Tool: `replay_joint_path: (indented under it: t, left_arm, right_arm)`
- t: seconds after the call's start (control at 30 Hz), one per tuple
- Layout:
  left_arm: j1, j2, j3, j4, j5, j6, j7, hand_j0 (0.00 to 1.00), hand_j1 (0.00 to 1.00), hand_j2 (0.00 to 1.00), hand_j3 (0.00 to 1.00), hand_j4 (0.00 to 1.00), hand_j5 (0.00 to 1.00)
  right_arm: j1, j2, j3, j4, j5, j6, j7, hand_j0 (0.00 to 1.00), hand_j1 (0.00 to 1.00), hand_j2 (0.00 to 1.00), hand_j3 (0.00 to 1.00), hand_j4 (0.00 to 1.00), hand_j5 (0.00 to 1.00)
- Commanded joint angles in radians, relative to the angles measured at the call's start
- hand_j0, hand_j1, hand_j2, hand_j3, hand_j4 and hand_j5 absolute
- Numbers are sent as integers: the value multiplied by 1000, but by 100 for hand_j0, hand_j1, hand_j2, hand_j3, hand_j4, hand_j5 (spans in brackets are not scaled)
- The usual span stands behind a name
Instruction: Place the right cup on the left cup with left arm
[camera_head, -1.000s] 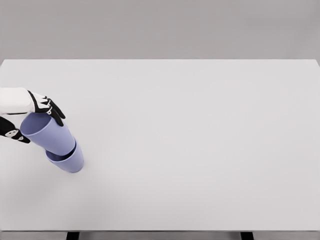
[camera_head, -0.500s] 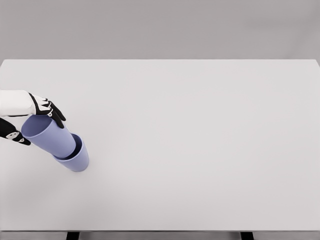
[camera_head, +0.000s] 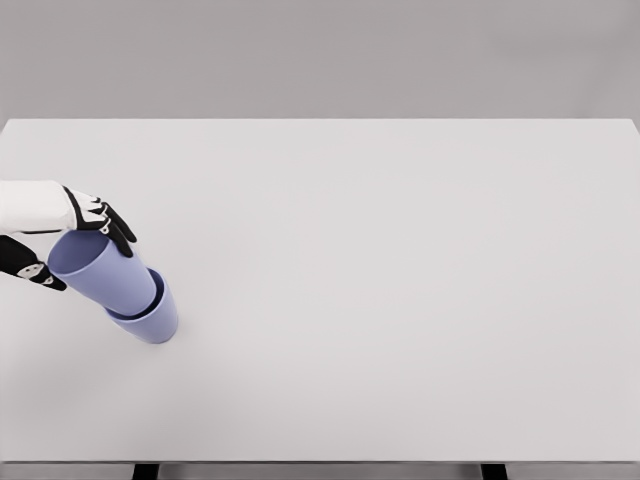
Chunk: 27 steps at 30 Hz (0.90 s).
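Two lavender-blue cups are showing plain beneath the black-and-white left hand, both lying over the pale grey table.

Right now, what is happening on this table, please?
The left robot hand is gripping a blue-purple cup near its rim, at the left side of the white table. The bottom of that cup sits inside a second cup of the same colour, which stands on the table. The held cup leans toward the hand rather than sitting straight, and the fingers have not let go. The right arm is not in view.
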Motion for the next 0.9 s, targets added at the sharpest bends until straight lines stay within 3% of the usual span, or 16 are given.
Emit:
replay_joint_path:
  t: [0.0, 0.53, 0.87]
  left_arm:
    - [0, -6, 0, 0, 7, 3, 0, 66, 66, 66, 66, 66, 66]
    - [2, -14, -3, 3, 4, 3, 0, 68, 68, 68, 68, 68, 68]
    - [14, -14, 2, 3, 4, 3, 0, 75, 75, 75, 75, 75, 75]
  right_arm:
    - [0, 0, 0, 0, 0, 0, 0, 100, 100, 100, 100, 100, 100]
    - [0, 0, 0, 0, 0, 0, 0, 100, 100, 100, 100, 100, 100]
    - [0, 0, 0, 0, 0, 0, 0, 100, 100, 100, 100, 100, 100]
